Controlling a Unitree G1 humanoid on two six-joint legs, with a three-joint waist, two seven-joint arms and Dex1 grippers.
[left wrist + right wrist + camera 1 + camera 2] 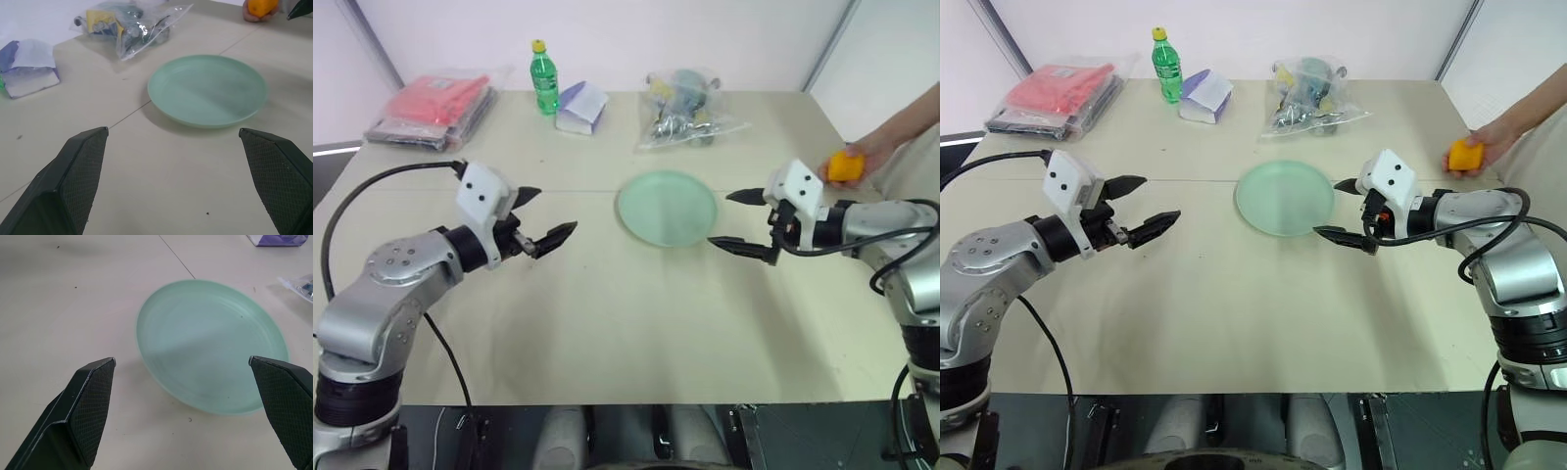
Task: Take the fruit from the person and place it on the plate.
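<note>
So far nothing of the task is done, judging by how things lie. Both grippers hover empty above the beige bench, black fingers spread wide. The right gripper point(742, 220) sits just beside the flat round pale mint-green plate point(667, 209), at the plate's right edge, pointing in toward it. The left gripper point(543, 215) hangs on the opposite side of the plate, a little further off, also aimed at it. The plate itself is bare.

Beyond the right gripper, well to the right of the plate at the bench's edge, the small round bright orange fruit point(845, 165) rests in the person's bare hand point(871, 155), offered but not yet taken. Behind the plate lie a clear plastic bag of mixed items point(683, 110), a purple-and-white packet point(580, 107), a green plastic bottle point(544, 78) and a red wrapped bundle point(435, 106).

What is left, as I judge it: reach to the hand, close on the fruit, carry it over and set it on the plate.
</note>
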